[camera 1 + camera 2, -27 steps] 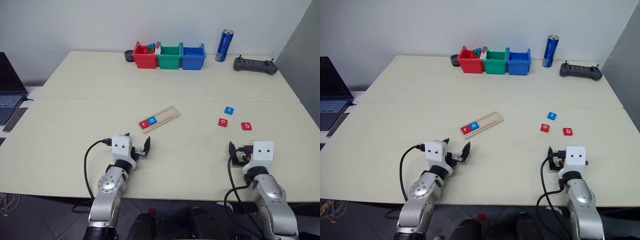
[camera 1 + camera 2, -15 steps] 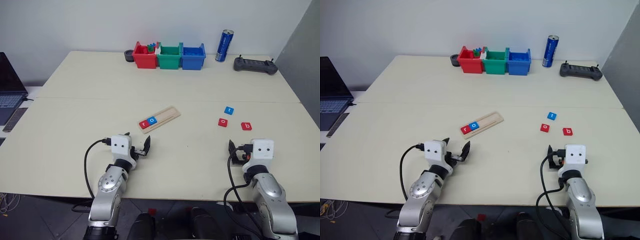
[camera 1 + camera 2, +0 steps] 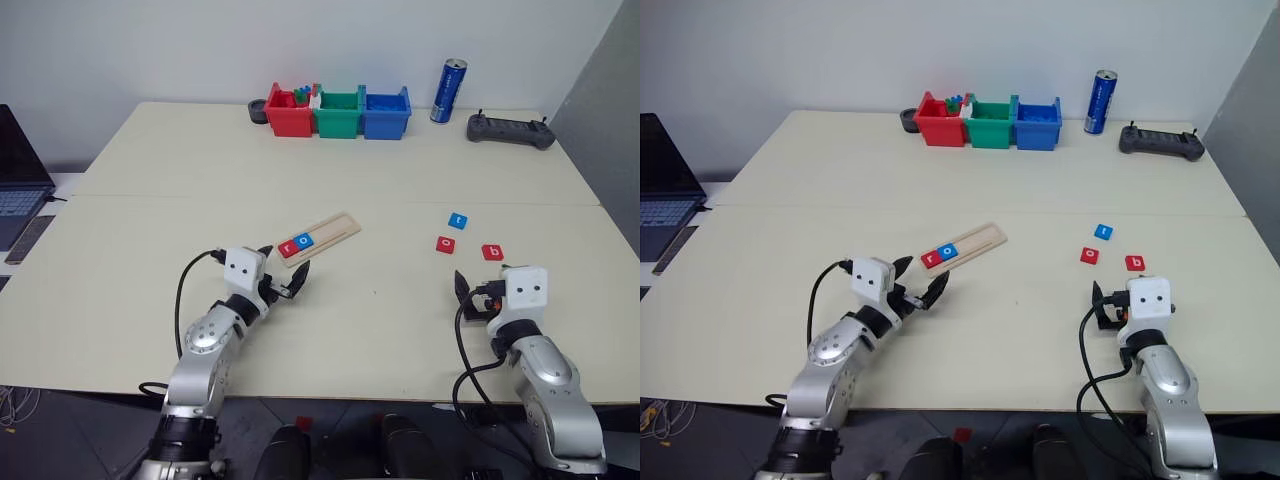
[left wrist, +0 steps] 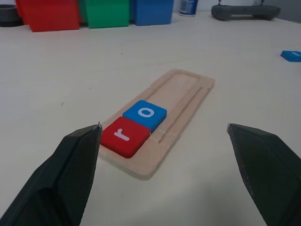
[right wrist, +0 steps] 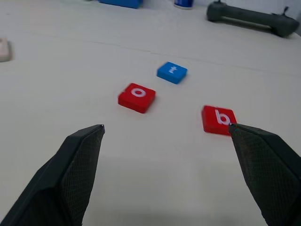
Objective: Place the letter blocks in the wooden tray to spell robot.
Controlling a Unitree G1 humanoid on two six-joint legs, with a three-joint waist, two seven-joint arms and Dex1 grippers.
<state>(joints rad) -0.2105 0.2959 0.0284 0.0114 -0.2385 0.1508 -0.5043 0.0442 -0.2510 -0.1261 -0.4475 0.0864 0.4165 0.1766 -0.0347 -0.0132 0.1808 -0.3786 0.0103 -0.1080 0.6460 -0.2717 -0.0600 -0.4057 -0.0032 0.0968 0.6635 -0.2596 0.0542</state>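
Head views: wooden tray (image 3: 320, 236) lies angled at bench (image 3: 150, 240) centre, red "r" block (image 4: 124, 135) and blue "o" block (image 4: 145, 114) seated at its near end. Loose at the tray's 3 o'clock: blue "t" block (image 5: 172, 72), red "o" block (image 5: 137, 97), red "b" block (image 5: 217, 119). Wrist views resolve the letters. Left tool (image 3: 282, 281) level, jaws wide apart, empty, just short of the tray's near end. Right tool (image 3: 466, 296) level, jaws wide, empty, at 6 o'clock of the loose blocks
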